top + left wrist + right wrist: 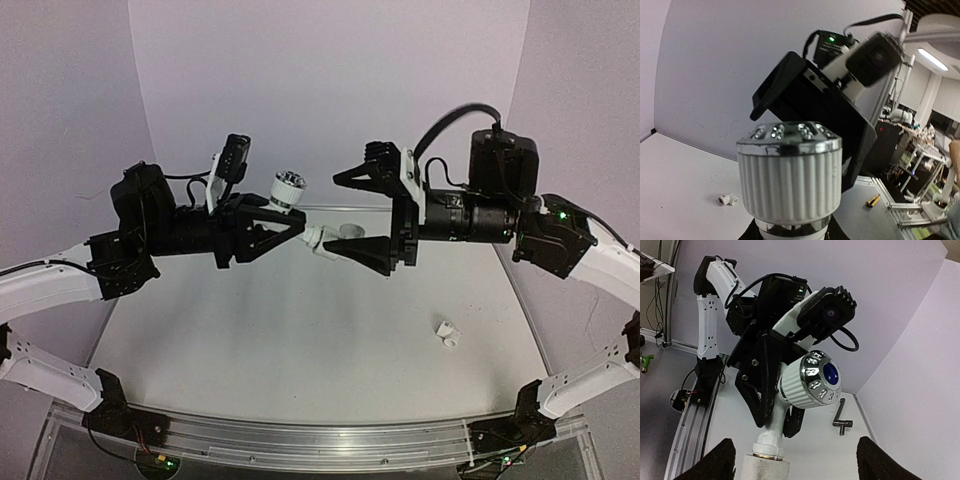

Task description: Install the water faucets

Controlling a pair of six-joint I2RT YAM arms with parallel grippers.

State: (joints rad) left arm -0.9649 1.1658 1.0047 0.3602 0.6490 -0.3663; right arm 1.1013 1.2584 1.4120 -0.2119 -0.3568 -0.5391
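Note:
A white faucet (pixel 288 188) with a ribbed knob (pixel 807 382) and a chrome cap hangs in mid-air above the table's middle. My left gripper (pixel 292 228) is shut on its stem, and its black fingers (pixel 757 385) clamp it from both sides. In the left wrist view the knob (pixel 790 172) fills the foreground and hides my own fingers. A short white tubular fitting (pixel 322 241) sits on the faucet's lower end (pixel 767 447). My right gripper (pixel 358 212) stands open around that fitting, with its pads (pixel 720 462) wide apart and off the tube.
A small white elbow part (pixel 449 335) lies on the table at the right (pixel 728 200). A dark metal crank-shaped bar (pixel 841 417) rests near the back wall. The aluminium rail (pixel 320 440) runs along the near edge.

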